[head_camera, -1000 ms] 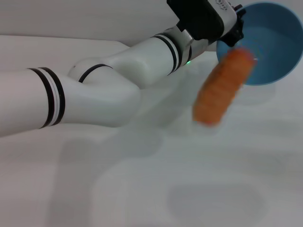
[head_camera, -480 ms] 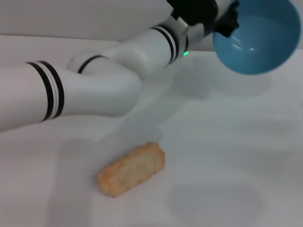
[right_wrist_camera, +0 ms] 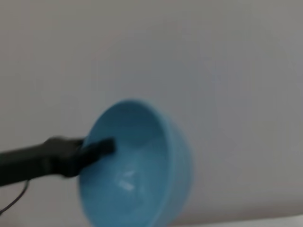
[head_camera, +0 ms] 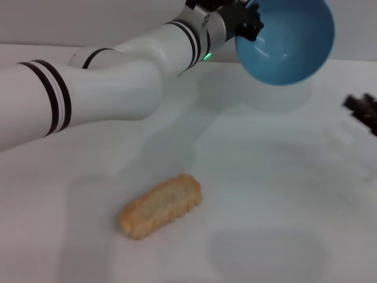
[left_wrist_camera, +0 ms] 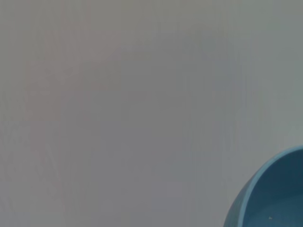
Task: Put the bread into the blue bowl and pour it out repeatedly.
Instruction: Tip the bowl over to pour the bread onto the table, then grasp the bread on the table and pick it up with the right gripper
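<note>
On the white table [head_camera: 277, 194], near its front and left of centre, the bread [head_camera: 160, 205] lay flat with its plain golden-tan underside up, slanting from near-left to far-right, nothing touching it. Well apart from it, up at the far side, the blue bowl [head_camera: 285, 40] hung in the air, tipped so its empty hollow faced the room. The left gripper [head_camera: 246, 20] had its dark fingers [right_wrist_camera: 97, 147] pinched over the bowl's rim, one inside and one outside, as the right wrist view showed. The right gripper [head_camera: 362, 109] was just visible at the right edge of the table; whether it was open or closed could not be told. To do the step well, it seemed the bowl should be turned upright and set down level, close to the loaf but not on it, so the bread could be lifted in. There looked to be ample bare table around the loaf, with the front edge out of sight, though the left arm [head_camera: 106, 88] stretched across the far left.
</note>
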